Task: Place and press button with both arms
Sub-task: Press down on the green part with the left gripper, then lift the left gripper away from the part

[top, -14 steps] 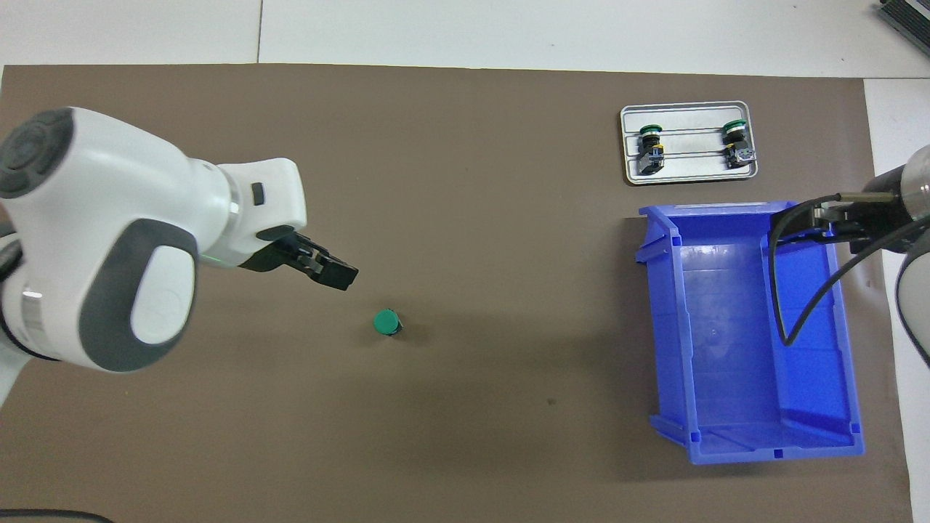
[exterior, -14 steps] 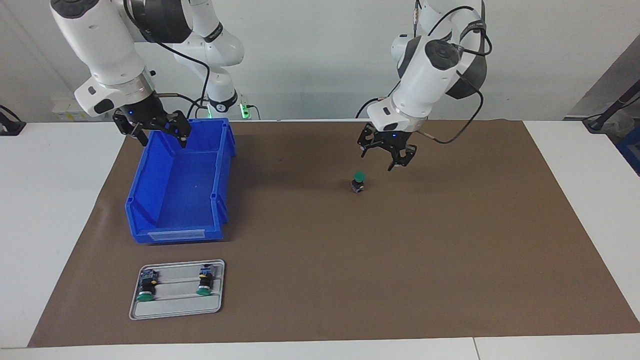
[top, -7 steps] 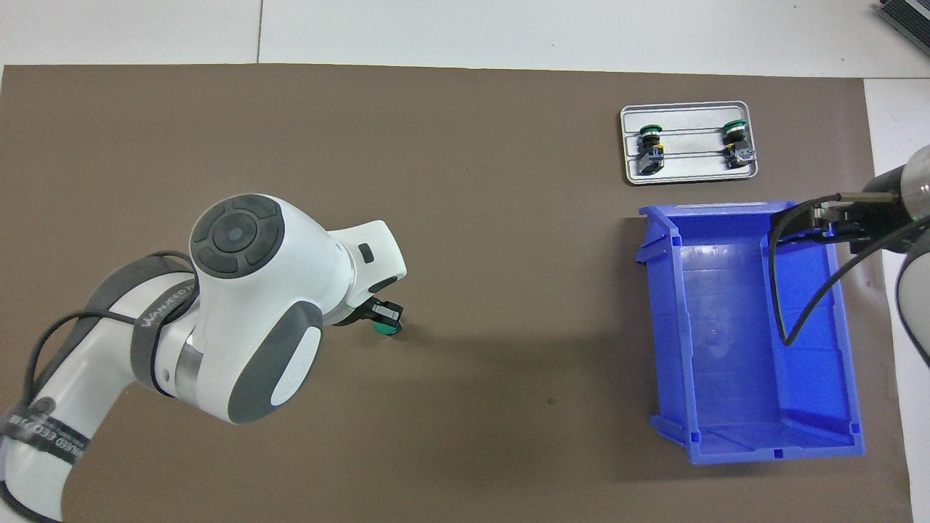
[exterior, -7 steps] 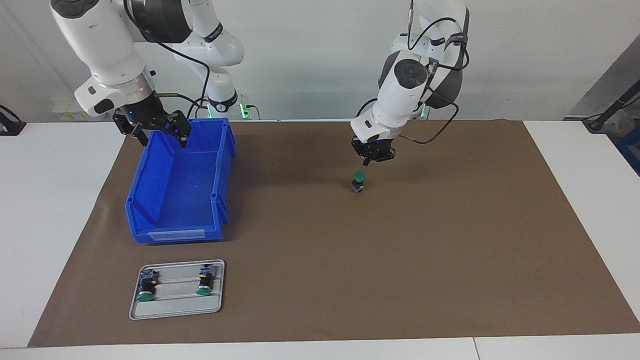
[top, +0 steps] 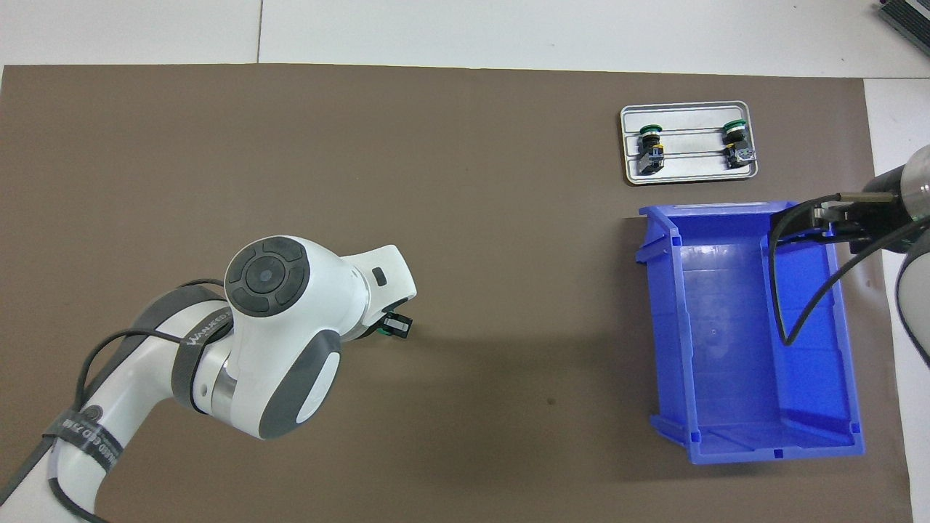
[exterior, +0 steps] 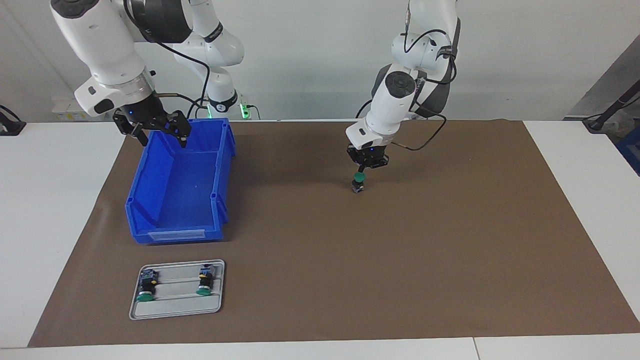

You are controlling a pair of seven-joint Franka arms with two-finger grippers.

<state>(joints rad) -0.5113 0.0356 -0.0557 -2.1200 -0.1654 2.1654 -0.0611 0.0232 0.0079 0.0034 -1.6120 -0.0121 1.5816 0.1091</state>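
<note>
On the brown paper mat (exterior: 450,260), the facing view shows the small green-capped push button (exterior: 358,181) standing upright; overhead, the arm hides most of it. The left gripper (exterior: 361,169), fingertips closed together, touches its cap from above. The right gripper (exterior: 159,134) hangs open over the blue plastic bin (exterior: 175,220).

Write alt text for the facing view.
The left gripper, shut, points straight down onto the green-capped push button standing on the brown mat. The open right gripper waits over the blue plastic bin; two matching buttons lie on a grey tray.
</note>
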